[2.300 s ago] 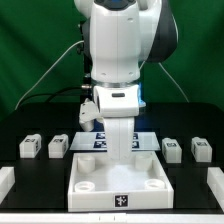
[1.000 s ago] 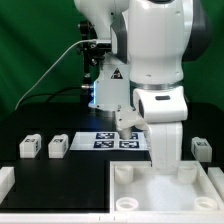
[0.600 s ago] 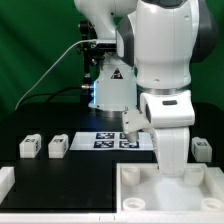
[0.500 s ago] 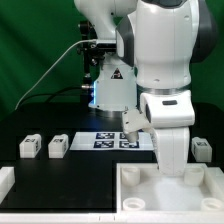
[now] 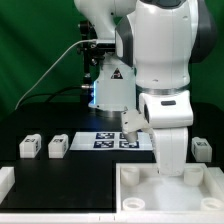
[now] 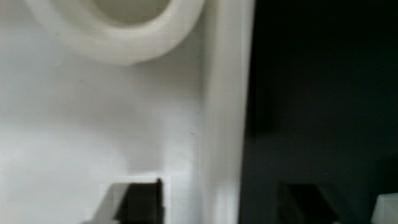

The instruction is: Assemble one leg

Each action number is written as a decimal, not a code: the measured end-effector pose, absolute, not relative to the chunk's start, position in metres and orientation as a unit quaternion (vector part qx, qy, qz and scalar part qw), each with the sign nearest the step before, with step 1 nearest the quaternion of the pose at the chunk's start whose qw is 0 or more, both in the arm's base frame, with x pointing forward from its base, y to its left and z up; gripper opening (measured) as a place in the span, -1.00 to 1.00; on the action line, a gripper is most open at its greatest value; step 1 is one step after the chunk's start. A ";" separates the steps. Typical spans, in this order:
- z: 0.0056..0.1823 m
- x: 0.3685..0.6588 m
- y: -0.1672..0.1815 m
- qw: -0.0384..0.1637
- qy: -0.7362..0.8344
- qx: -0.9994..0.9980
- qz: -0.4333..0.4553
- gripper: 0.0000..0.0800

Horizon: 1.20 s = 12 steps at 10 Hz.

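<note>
The large white tray-like piece [image 5: 140, 190] lies at the front right of the exterior view. My gripper [image 5: 172, 170] is down at its far rim. In the wrist view the gripper [image 6: 222, 205] straddles that rim [image 6: 222, 110]: one dark fingertip [image 6: 135, 200] is over the tray's inside and the other is outside over the black table. A gap shows on both sides, so the jaws are open. A round socket [image 6: 125, 25] sits further along the rim. Two legs [image 5: 29, 146] [image 5: 58, 146] stand at the left and one leg [image 5: 203, 149] at the right.
The marker board [image 5: 108, 140] lies behind the tray, partly hidden by the arm. A white part [image 5: 5, 180] lies at the exterior view's left edge. The arm's body hides the table behind the gripper.
From 2.3 s ago the arm and the tray-like piece moved to the exterior view's right. They shifted slightly further right until about 0.6 s ago. The arm is now still, but the jaws are opening.
</note>
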State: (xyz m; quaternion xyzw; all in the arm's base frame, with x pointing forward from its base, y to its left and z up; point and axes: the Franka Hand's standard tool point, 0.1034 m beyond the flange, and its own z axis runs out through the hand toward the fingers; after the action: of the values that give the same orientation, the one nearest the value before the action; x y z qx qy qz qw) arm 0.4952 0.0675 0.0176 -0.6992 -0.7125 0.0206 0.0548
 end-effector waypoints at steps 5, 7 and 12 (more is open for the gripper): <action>0.018 0.495 0.067 0.055 -0.712 -0.700 0.021 0.62; 0.017 0.495 0.067 0.055 -0.712 -0.700 0.021 0.62; 0.036 0.487 0.060 0.070 -0.651 -0.754 0.051 0.62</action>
State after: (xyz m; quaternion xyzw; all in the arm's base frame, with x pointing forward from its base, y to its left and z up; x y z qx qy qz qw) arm 0.4865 0.0600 0.0364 -0.7538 -0.6513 0.0507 0.0703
